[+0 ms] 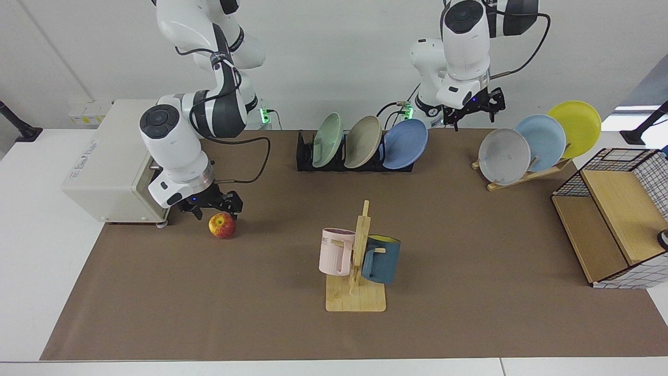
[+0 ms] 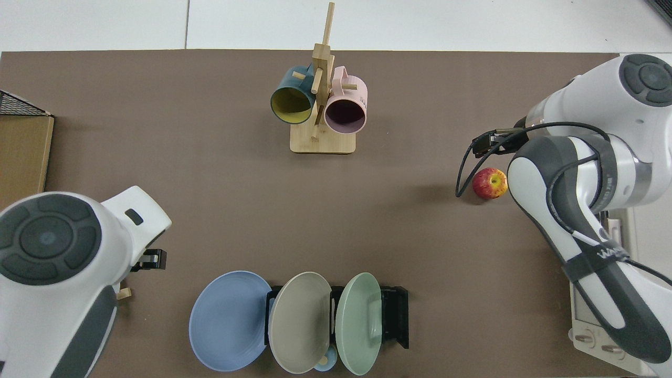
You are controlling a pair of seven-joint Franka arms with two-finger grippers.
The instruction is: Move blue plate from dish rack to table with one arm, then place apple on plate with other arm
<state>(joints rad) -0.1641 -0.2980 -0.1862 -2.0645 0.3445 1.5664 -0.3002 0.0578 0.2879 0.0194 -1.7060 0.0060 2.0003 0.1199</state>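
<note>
Brown matting covers most of the white table, and nearest me a wooden mug stand sits mid-mat, likely in the path of any plate set down. Further in, the right claw hangs just behind the apple, fingers apart, gripping nothing; a low sweep could roll the fruit. Beyond, the blue plate leans in the end slot of the dish rack, close to the beige plate; lifting it crooked may drag that neighbour. The left claw hovers to the right of it, empty, fingers spread. At the back stands a plain white wall.
</note>
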